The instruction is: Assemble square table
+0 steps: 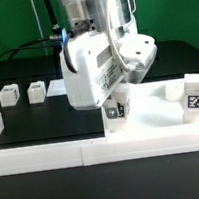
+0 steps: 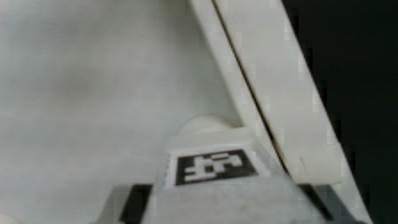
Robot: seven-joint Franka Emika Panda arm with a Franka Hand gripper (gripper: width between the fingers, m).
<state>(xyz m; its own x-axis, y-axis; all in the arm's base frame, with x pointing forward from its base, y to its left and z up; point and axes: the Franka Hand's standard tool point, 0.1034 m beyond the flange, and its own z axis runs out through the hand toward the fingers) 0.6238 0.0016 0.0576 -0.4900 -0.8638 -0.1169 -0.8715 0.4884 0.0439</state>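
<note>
Leg block [image 2: 214, 166]: nearest the wrist lens, tag facing it, upright as far as visible, lower end hidden against the slab.
Pincer [image 2: 217, 203]: clamped on the leg block, dark finger pads [image 2: 135, 206] tight on both flanks, no gap seen.
Slab [image 2: 98, 100]: flat white field under the leg; in the exterior view, lying against the border wall, toward that view's right.
Raised strip [image 2: 267, 110]: just beside the leg, along the slab's edge next to the dark desk; rib or outer rim, cannot tell.
Step, judged: seating this leg at a corner of the slab; seat itself hidden beneath the leg.
Doing it well: hold vertical, centre beside the strip without riding up on it, lower straight, release only once firm.
Risk, judged: foot catching the strip, leg tipping in the grip, slab sliding.
Loose blocks [image 1: 36, 90]: in a row at the exterior view's left, well apart from the slab.
Tagged block [image 1: 193, 97]: exterior view's right; on the slab or behind it, cannot tell.
Border wall [image 1: 54, 153]: long, low, at the front.
Desk [image 1: 30, 121]: dark.
</note>
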